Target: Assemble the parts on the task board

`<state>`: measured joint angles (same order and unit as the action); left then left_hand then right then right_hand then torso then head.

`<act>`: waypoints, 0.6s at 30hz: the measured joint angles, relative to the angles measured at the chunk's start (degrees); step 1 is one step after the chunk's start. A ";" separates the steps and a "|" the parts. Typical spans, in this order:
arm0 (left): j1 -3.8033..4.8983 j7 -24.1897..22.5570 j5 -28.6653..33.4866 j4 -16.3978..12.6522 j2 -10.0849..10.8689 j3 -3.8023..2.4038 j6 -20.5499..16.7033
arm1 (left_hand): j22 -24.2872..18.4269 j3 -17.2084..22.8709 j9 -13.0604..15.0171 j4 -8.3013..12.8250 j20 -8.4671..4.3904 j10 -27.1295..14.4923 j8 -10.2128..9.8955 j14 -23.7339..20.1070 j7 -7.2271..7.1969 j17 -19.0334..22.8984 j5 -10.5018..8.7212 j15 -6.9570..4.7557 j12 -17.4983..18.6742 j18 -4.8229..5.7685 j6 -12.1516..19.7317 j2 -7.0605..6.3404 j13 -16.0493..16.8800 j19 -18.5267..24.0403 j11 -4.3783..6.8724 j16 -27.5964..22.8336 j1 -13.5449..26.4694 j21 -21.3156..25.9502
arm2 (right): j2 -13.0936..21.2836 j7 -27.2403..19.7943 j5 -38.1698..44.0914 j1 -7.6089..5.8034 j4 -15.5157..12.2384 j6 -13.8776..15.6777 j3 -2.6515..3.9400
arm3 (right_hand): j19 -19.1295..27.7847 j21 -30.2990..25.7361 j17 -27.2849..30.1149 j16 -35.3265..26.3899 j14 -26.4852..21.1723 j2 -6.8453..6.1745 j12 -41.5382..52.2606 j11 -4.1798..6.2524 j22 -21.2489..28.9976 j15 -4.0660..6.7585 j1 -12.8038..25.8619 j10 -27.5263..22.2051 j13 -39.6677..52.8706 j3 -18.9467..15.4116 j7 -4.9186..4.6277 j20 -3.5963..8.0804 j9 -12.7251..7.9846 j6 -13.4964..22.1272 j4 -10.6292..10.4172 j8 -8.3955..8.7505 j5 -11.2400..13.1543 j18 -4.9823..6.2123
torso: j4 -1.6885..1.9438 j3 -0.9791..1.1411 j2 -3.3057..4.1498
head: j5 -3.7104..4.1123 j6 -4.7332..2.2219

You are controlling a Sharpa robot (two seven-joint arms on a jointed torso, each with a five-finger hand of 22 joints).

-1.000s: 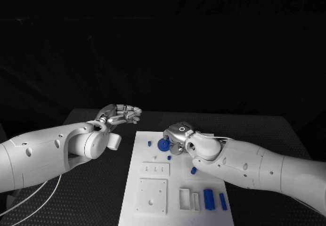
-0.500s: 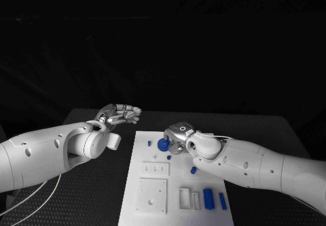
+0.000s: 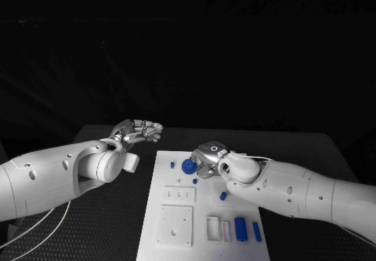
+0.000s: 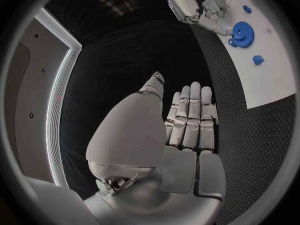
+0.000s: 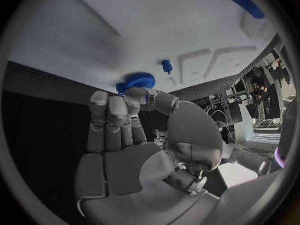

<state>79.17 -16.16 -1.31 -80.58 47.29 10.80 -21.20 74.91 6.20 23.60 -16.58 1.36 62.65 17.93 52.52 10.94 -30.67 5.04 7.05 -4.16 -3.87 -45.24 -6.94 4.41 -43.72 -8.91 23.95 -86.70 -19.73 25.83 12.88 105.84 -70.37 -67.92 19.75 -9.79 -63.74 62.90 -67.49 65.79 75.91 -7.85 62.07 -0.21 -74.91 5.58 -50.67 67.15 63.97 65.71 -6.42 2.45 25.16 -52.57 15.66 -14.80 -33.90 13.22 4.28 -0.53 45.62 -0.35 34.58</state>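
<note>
The blue gear (image 3: 189,166), likely light, stiff and best pinched at its toothed rim, lies on the task board (image 3: 176,239) just beside the right hand (image 3: 208,157); in the left wrist view the left hand (image 4: 187,130) lies empty, fingers loosely extended, off the board; in the right wrist view fingertips (image 5: 134,99) appear to touch the gear's rim, grip unclear.

One table (image 3: 94,228), one board (image 3: 205,217), two hands: left (image 3: 138,131), right (image 3: 207,158). Blue parts: one gear (image 3: 188,166), two bars (image 3: 240,229), three small pieces (image 3: 223,197).

I see the black table (image 3: 313,147) with its bumpy top. Thin white cables (image 3: 31,231) lie on it at the near left, curving over the dark mat.
</note>
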 measured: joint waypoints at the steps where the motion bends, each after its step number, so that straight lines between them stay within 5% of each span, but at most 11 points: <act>1: 0.00 0.00 0.00 0.00 0.02 0.00 0.00 | 0.00 0.00 0.00 0.00 0.00 0.00 0.00 0.00 0.00 0.00 0.00 0.00 0.00 0.00 0.00 0.00 0.00 0.00 0.00 0.00 0.00 0.00 | 0.18 0.00 -0.03 0.01 -0.19 0.01 -0.01 | 0.00 0.00 0.00 0.00 0.00 0.00 0.00 0.00 0.00 0.00 0.00 0.00 0.00 0.09 0.00 0.00 0.03 0.00 0.09 0.00 0.00 0.00 | 0.00 0.01 0.00 | -0.01 0.03; 18: 0.00 0.00 0.00 0.02 0.16 0.00 0.00 | -0.01 0.00 0.01 0.00 0.00 0.00 0.00 0.00 0.00 0.01 0.00 0.00 0.00 0.29 0.00 0.00 0.01 0.00 0.00 0.00 0.00 0.00 | 2.27 0.34 -0.32 0.20 -2.36 1.24 -0.15 | -0.27 0.10 0.00 0.22 0.15 -0.23 0.04 0.22 0.00 0.15 0.22 -0.20 0.01 1.14 0.30 0.02 0.19 -0.29 0.28 -0.49 1.93 -0.01 | -0.04 0.01 0.00 | 0.07 0.03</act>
<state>79.17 -16.16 -1.31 -80.56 47.45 10.80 -21.20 74.90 6.20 23.61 -16.58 1.36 62.65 17.93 52.51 10.94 -30.66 5.04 7.05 -4.16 -3.58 -45.24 -6.94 4.42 -43.72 -8.91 23.95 -86.70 -19.73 28.11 13.22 105.52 -70.17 -70.28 20.99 -9.94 -64.01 63.00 -67.49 66.01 76.06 -8.08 62.12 0.00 -74.91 5.73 -50.44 66.95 63.98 66.85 -6.12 2.47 25.34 -52.86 15.94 -15.28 -31.96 13.22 4.24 -0.53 45.62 -0.27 34.61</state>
